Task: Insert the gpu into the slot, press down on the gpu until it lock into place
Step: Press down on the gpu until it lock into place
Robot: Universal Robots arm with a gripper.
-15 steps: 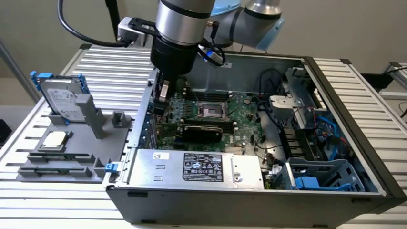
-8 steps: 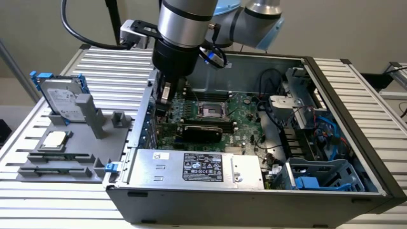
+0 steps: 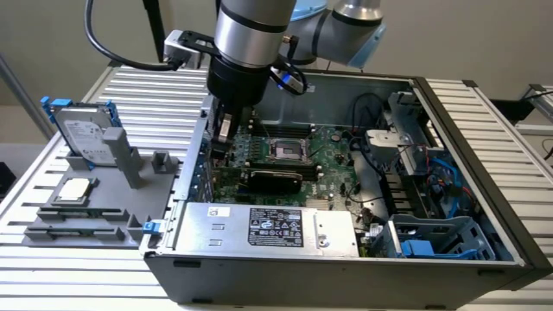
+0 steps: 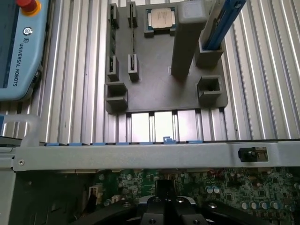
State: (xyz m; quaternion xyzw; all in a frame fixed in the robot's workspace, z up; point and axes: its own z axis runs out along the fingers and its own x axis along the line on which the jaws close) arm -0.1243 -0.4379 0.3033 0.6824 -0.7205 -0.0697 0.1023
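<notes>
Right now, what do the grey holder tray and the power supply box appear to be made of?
The grey holder tray looks like matte plastic, perhaps 3D-printed: dull, uniform grey with blocky posts. The power supply box looks like bare sheet metal: silvery, lightly reflective, with a printed label.

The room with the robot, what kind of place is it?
Probably a robotics lab bench for computer assembly: an open computer case on a slatted metal table, a grey parts holder and a robot control tablet.
</notes>
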